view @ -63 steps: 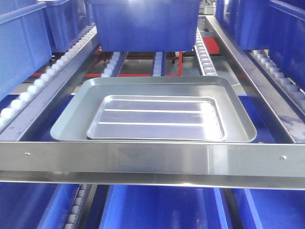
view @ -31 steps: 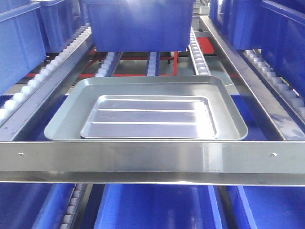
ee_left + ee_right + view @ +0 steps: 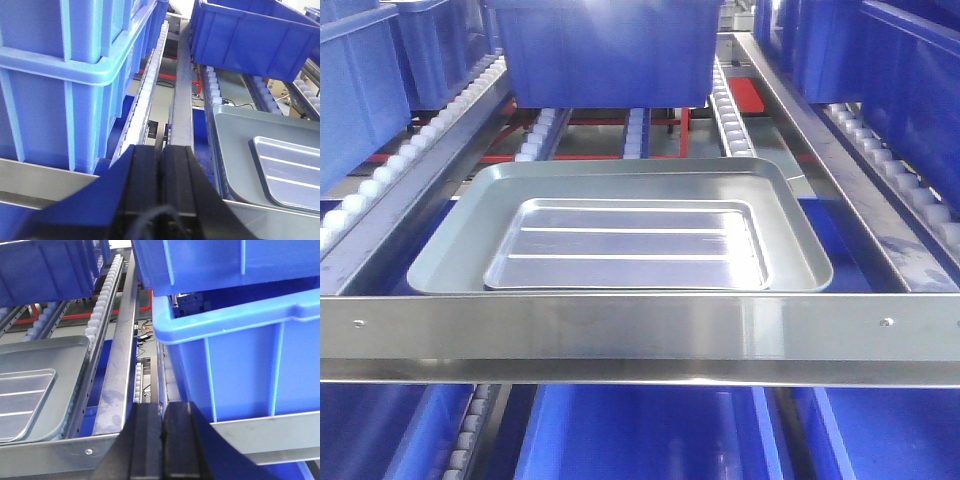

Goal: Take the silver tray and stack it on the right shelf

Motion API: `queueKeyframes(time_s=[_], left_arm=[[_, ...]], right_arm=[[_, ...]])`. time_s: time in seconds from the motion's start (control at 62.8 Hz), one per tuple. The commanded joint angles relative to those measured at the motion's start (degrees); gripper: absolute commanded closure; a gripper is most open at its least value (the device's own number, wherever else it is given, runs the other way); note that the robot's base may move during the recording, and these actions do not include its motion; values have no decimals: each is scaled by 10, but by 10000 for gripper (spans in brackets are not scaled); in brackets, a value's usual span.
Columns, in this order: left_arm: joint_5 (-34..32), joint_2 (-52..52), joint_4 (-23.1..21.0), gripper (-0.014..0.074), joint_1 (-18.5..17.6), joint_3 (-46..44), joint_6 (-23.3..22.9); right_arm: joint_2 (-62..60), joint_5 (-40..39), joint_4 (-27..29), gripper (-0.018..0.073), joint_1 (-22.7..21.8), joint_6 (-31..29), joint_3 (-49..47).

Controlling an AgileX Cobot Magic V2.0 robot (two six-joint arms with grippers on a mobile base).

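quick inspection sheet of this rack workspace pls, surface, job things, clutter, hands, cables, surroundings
surface: right shelf, white roller tracks and a brushed-steel front bar with two small screws.
job's things: silver tray lies flat inside the larger grey-green tray, against its near rim, just behind the front bar.
clutter: blue bin sits on the rollers behind the trays.
hands: left hand and right hand both shut, empty, each outside the tray's lane facing the rack.
cables: loose wires below the rails, at the far end.
surroundings: stacked blue bins in the lanes on both sides; more blue bins on the level below.
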Motion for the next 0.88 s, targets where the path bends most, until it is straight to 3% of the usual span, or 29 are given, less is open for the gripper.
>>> queueKeyframes(time_s=[0.0, 0.859], left_arm=[[-50, -8, -5, 688, 1, 11, 0], [-50, -8, -5, 688, 1, 11, 0]], right_arm=[[-12, -55, 2, 501, -4, -6, -11], [-12, -45, 2, 501, -4, -6, -11]])
